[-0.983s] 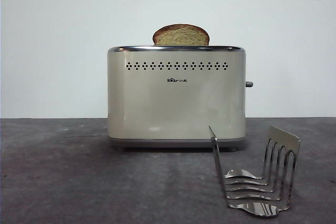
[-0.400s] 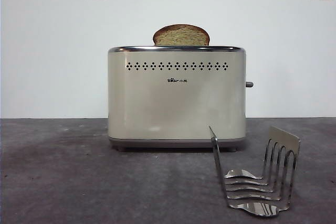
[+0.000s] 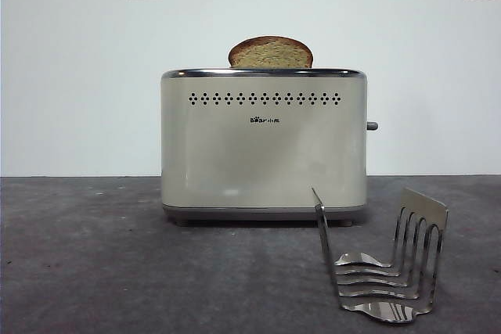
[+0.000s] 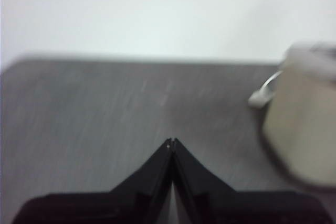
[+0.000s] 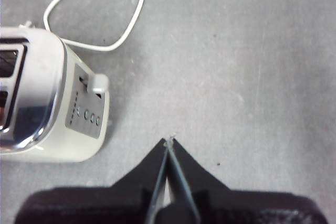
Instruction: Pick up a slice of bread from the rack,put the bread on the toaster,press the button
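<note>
Nothing in the front view has moved over the last second: the same still scene, with no arm in it. Far left, the left pincer (image 4: 172,141) hangs over bare grey table (image 3: 94,263), its jaws pressed together and holding nothing, the toaster blurred off to one side of it. In the middle stands the cream toaster (image 3: 264,146), and the slice of bread (image 3: 270,53) sits upright in its top slot, only its rounded brown crest showing above the chrome rim. To the right, the button (image 3: 371,126) sticks out from the toaster's side edge; in the right wrist view the lever (image 5: 97,83) looks to sit high in its track, so I judge it not yet pressed. The right pincer (image 5: 169,141), also closed and empty, hovers above the table near that side of the toaster, well placed for the press. Nearest, at the right, the rack (image 3: 383,267) stands empty.
</note>
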Robot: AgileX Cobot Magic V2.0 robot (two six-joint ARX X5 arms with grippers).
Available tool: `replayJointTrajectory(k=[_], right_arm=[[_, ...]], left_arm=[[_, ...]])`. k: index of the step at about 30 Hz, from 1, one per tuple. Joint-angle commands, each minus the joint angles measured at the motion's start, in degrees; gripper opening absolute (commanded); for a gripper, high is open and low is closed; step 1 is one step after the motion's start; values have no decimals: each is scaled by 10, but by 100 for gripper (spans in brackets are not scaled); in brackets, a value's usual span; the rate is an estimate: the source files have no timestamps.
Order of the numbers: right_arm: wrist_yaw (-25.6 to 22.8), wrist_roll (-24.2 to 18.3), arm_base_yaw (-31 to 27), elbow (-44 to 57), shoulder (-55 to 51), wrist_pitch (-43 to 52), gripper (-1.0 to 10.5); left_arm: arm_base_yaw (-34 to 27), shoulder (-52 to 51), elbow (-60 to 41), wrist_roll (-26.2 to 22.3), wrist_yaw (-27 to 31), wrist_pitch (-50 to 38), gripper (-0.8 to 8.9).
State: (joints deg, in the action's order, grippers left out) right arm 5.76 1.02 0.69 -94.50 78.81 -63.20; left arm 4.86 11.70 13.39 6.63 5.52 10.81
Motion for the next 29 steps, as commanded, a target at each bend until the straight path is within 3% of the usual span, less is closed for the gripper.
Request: replayJointTrajectory(k=[1, 10, 16, 24, 29], right_arm=[[-2, -2, 0, 2, 1, 3, 0], [-2, -2, 0, 2, 1, 3, 0], [-2, -2, 0, 2, 1, 3, 0], [-2, -2, 0, 2, 1, 2, 0], [-2, -2, 0, 2, 1, 2, 0]], left_arm=[[-26, -23, -37, 26, -10, -2, -3], [-66, -87, -129, 22, -13, -65, -3], [-76, -114, -130, -14, -20, -21, -3], [-72, -115, -130, -83, -88, -9, -3], [-71, -115, -130, -84, -85, -9, -3]])
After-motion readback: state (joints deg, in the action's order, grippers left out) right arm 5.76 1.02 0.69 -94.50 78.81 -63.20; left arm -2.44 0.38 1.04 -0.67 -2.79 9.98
